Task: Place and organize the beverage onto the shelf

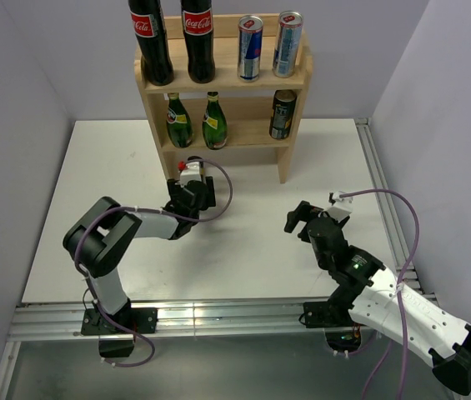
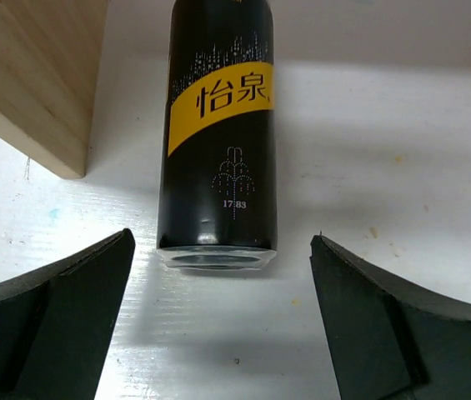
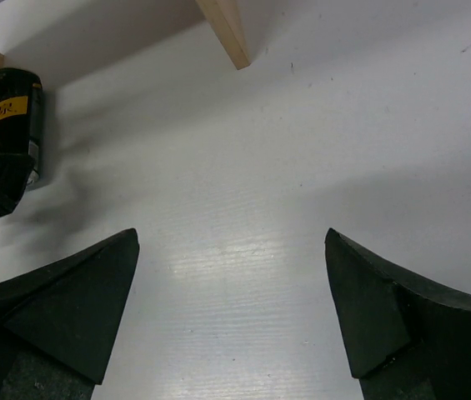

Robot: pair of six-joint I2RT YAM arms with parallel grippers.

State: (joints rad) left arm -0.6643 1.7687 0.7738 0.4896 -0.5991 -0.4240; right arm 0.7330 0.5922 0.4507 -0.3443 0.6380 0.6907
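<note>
The shelf (image 1: 223,82) stands at the back of the table. Its top tier holds two Coca-Cola bottles (image 1: 151,37) and two slim cans (image 1: 250,47). The lower tier holds two green bottles (image 1: 213,122) and a black can (image 1: 282,114). Another black can with a yellow band (image 2: 218,133) lies on its side on the table beside the shelf's side panel (image 2: 35,75). My left gripper (image 2: 220,240) is open, with this can just ahead of its fingertips and untouched. From above the left gripper (image 1: 193,180) hides most of the can (image 1: 190,167). My right gripper (image 3: 232,233) is open over bare table.
The white table top (image 1: 252,242) ends in a metal rail on the right (image 1: 383,200) and at the front. Grey walls close in the left and right sides. The right gripper (image 1: 314,210) sits right of the shelf's front leg (image 3: 227,29).
</note>
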